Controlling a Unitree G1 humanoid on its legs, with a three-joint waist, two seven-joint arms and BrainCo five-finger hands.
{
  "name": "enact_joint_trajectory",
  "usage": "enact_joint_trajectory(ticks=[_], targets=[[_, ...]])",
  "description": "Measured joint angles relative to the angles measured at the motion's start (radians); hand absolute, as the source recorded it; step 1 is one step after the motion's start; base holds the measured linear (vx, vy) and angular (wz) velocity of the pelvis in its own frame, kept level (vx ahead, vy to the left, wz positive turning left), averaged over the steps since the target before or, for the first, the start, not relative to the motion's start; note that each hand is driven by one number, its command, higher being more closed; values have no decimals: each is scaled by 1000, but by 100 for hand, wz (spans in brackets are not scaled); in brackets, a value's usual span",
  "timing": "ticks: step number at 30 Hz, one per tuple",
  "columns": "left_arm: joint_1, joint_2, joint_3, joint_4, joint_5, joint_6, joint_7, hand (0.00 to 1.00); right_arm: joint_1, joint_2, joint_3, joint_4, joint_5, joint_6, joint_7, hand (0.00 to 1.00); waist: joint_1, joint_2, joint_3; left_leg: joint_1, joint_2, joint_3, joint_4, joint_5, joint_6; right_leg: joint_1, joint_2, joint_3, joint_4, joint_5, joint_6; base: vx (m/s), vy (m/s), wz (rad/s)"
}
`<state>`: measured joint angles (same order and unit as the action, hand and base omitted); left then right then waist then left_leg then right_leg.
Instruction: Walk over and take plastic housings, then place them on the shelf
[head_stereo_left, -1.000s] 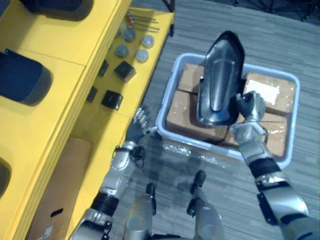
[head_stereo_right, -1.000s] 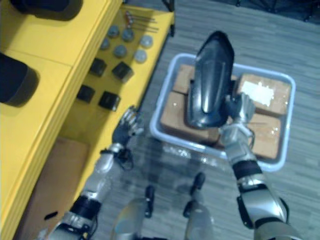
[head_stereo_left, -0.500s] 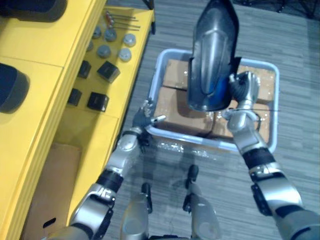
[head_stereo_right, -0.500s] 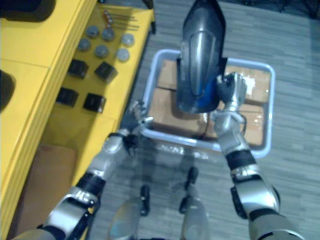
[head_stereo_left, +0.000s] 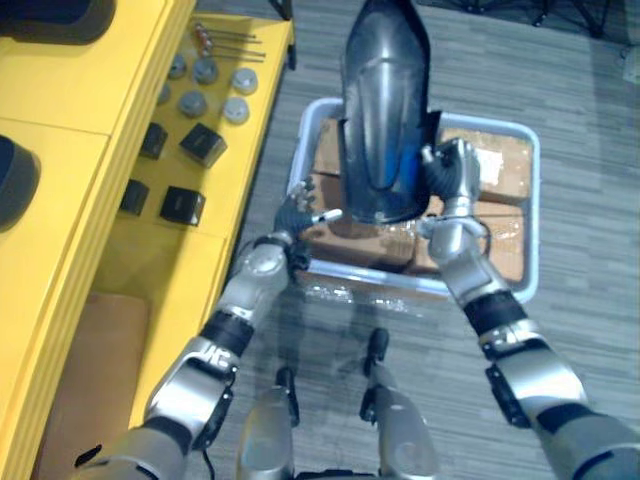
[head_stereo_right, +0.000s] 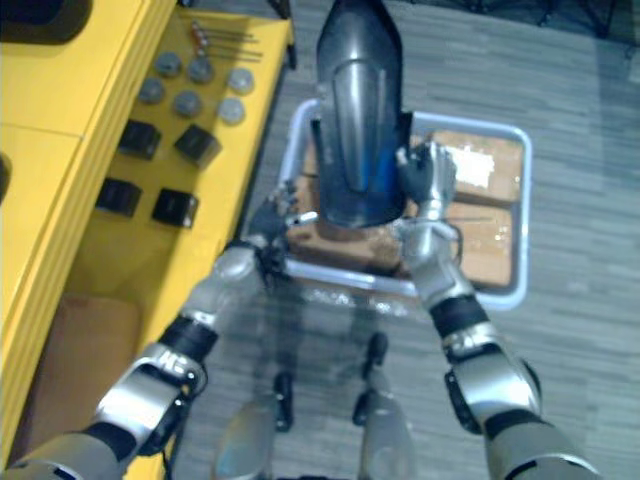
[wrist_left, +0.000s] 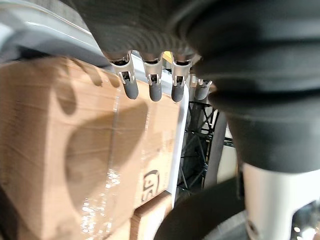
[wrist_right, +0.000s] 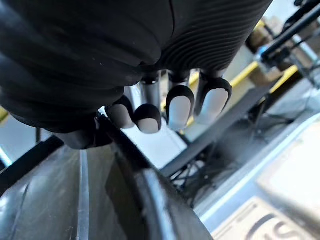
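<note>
The right hand (head_stereo_left: 450, 178) is clamped on the right-hand edge of the plastic housing (head_stereo_left: 383, 120), close to its wide lower end; in the right wrist view its fingers (wrist_right: 177, 107) curl over the shell's dark rim; the housing hangs in the air above the left half of the grey bin (head_stereo_left: 533, 230), clear of the film-wrapped cardboard boxes (head_stereo_left: 500, 170) packed inside it; its long axis runs up and away from the robot, narrow end farthest, wide end nearest the hands

The left hand (head_stereo_left: 297, 213) sits at the bin's near left corner, just beside the housing's lower left edge, with contact not evident; its fingers (wrist_left: 152, 87) are straight and apart over a box, holding nothing

Outward from there, the yellow shelf (head_stereo_left: 60, 200) lies to the robot's left, its front edge running alongside the bin's left wall; black blocks (head_stereo_left: 182, 205) and round grey parts (head_stereo_left: 192, 103) sit on its lower level near that edge

Judged from this, the carry goes leftward, across the free left hand; the housing's long axis lies roughly along the shelf's front edge, so little turning seems needed; the left hand is the nearer one to the shelf and well placed to steady the unsupported left edge
</note>
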<state>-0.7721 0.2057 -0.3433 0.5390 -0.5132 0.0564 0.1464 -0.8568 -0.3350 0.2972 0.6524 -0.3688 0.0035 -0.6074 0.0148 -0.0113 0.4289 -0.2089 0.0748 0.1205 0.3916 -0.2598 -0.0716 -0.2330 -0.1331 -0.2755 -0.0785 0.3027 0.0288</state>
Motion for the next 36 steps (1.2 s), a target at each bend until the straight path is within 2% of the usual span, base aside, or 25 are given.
enact_joint_trajectory(ticks=[4,12,21,24,25,26,33,36], targets=[[-18,0,-24,8,0,-30,0,0,-18,23,22,40,-1,-7,2,100,0,-2,-1,3,-6,-3,-1,2,4,5,-6,-1,0,2,2,-4,11,4],[-21,-20,-31,34,0,-55,0,0,-18,46,68,107,-10,-36,9,100,-1,-7,-4,-1,-12,-3,4,5,7,5,-14,-1,0,4,3,0,0,0],[-22,-19,-32,33,-38,-115,0,0,-16,59,80,108,-27,-48,21,100,-5,-7,-4,-1,-11,-3,5,4,6,5,-12,-1,0,4,4,0,0,0],[-22,-19,-32,33,-40,-120,3,0,-14,59,80,109,-29,-54,21,100,-7,-7,-4,-1,-11,-3,5,4,6,5,-13,-1,0,4,4,0,0,0],[-22,-19,-33,33,-40,-121,9,0,-13,58,81,115,-29,-68,21,100,-7,-7,-4,-2,-11,-3,4,4,6,5,-13,-2,0,4,4,0,0,0],[-22,-19,-33,32,-40,-122,11,100,-13,58,81,115,-29,-71,21,100,-7,-7,-4,-2,-11,-3,4,4,6,4,-13,-2,0,4,4,0,0,0],[-22,-17,-31,29,-37,-161,56,100,-8,65,88,114,-29,-128,17,100,-14,-11,-4,-4,-11,-3,4,4,6,2,-12,-1,0,4,4,0,0,0],[-22,-14,-29,29,-33,-164,80,100,11,68,89,97,-28,-156,7,100,-17,-24,-4,-5,-11,-1,5,4,6,-1,-12,0,0,4,4,0,0,0]])
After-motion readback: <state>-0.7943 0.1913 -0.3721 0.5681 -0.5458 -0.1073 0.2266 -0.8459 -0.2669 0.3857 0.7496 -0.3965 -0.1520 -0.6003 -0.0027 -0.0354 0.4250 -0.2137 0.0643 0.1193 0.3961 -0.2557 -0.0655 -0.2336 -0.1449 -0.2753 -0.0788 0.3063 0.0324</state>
